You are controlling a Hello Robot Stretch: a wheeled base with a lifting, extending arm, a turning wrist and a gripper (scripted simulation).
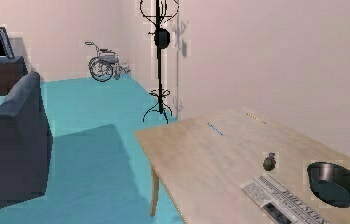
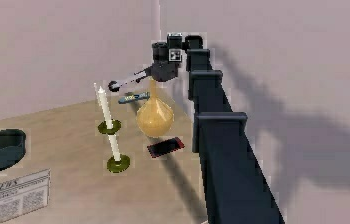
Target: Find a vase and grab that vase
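Observation:
An amber, round-bellied vase [image 2: 155, 114] with a narrow neck stands out against the wooden table [image 2: 73, 130] in the arm side view. Its neck reaches up toward the gripper [image 2: 129, 82], whose thin fingers [image 2: 133, 77] point left from the dark body beside the two white marker squares. The dark arm [image 2: 218, 130] rises from the bottom edge to that point. I cannot tell whether the gripper holds the vase or whether the vase rests on the tabletop.
Two white candles [image 2: 103, 104] [image 2: 114, 150] in holders stand left of the vase, and a dark phone [image 2: 164, 148] lies below it. The table also carries a black bowl [image 1: 333, 180] and a newspaper [image 1: 283, 200]. Beyond it are a coat rack [image 1: 161, 60], a wheelchair [image 1: 103, 66] and a dark armchair [image 1: 13, 130] on the teal floor.

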